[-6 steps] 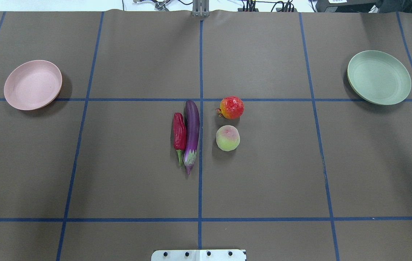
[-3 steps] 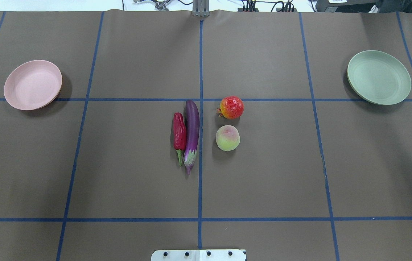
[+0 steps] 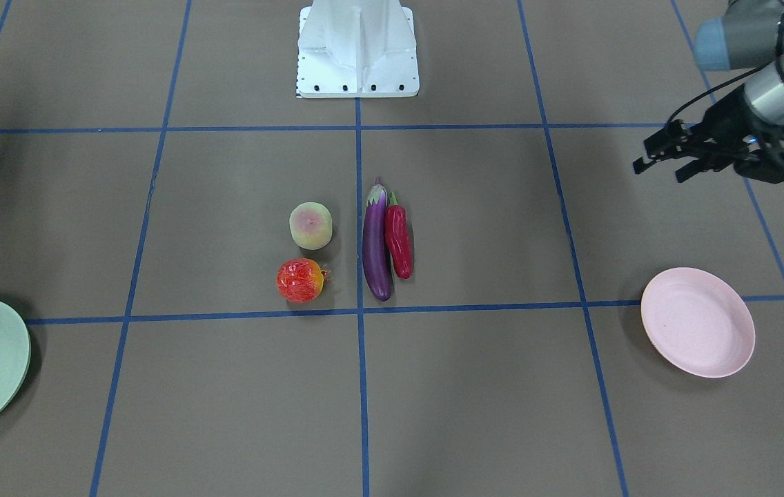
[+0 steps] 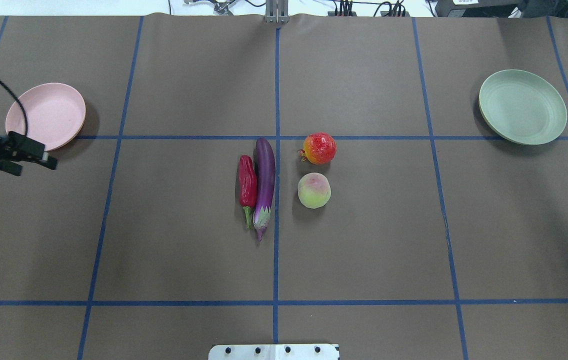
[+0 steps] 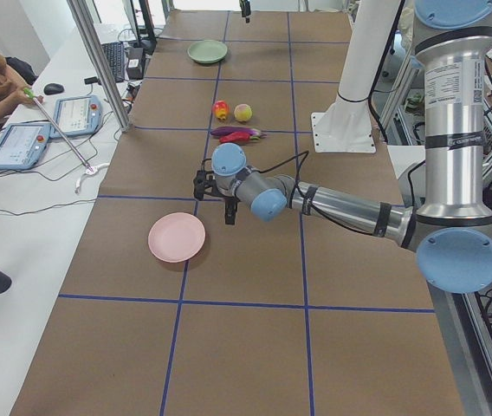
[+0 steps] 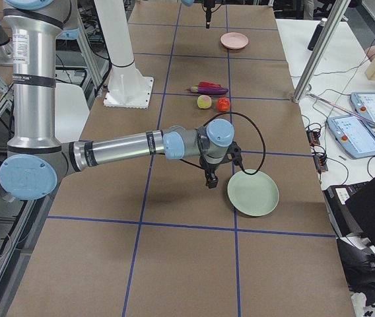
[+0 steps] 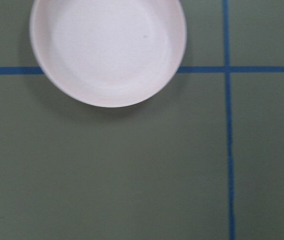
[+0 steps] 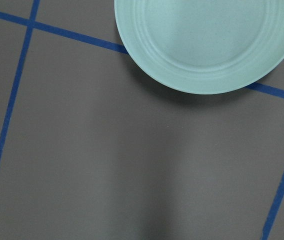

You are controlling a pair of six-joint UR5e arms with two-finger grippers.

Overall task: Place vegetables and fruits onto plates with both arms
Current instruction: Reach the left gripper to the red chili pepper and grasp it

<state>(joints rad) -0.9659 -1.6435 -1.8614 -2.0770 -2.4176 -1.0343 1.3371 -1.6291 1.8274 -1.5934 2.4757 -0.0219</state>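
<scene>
Nearest the base block [image 4: 274,351], all four items are sitting untouched mid-table. The pale yellow-green fruit [image 4: 314,190] is the closer of the two fruits. The chili [image 4: 247,181] and eggplant [image 4: 265,180] are lying side by side, touching, just to its left, stems toward the robot. The red-orange fruit [image 4: 319,148] is sitting just beyond the pale one. Nothing here has shifted vs. half a sec ago.

What's new: both arms are now coming in from the table ends, where the overhead was showing none before. L gripper [image 3: 660,171] is hovering by the robot-side rim of the pink plate [image 4: 45,116], fingers spread apart, holding nothing. R gripper [image 6: 210,179] is hanging beside the green plate [image 4: 522,106]. The overhead is catching only a sliver of it at the edge, so can't tell its finger spacing.

Farthest out, both plates are lying empty, well apart from the produce.

Judgement: task is only just starting. Arms are prob. heading inward for first picks, veg on the L side, fruit on the R.
</scene>
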